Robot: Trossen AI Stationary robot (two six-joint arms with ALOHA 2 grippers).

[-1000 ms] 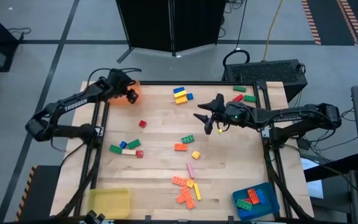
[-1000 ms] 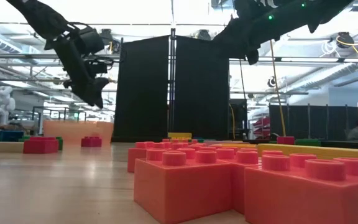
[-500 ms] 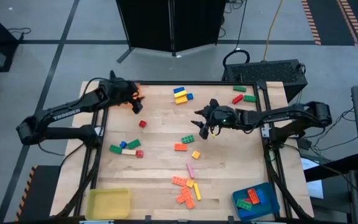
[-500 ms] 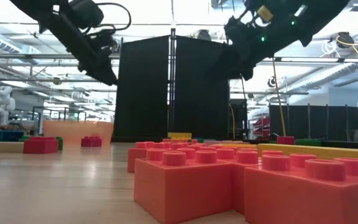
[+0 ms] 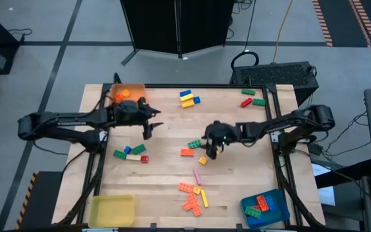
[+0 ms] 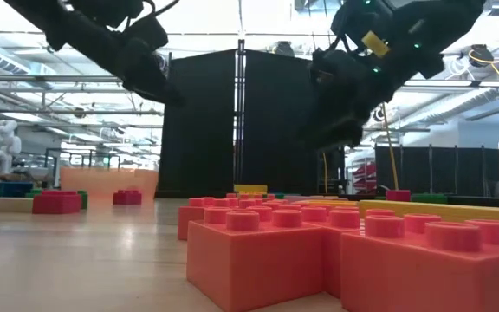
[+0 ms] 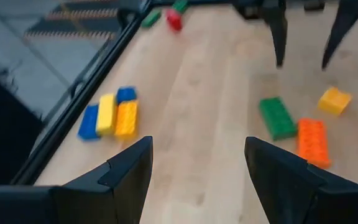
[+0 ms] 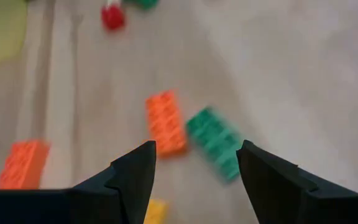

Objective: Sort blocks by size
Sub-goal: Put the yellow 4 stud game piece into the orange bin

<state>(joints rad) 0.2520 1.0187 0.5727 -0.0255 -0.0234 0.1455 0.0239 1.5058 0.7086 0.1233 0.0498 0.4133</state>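
Both sets of jaws stand wide and hold nothing. My right gripper hangs over the middle of the table, with a green block, an orange block and a small yellow block just beside it; its wrist view looks down on the green block and the orange one, which lie side by side, near enough that I cannot tell whether they touch. My left gripper hovers left of centre, near a small red block.

Other blocks lie scattered: a yellow-and-blue group at the far edge and an orange cluster near me. Some already sit in the blue tray and the orange tray.

I judge this the approach to a pick. Next I need to lower the right gripper squarely over one block, without nudging its neighbour.
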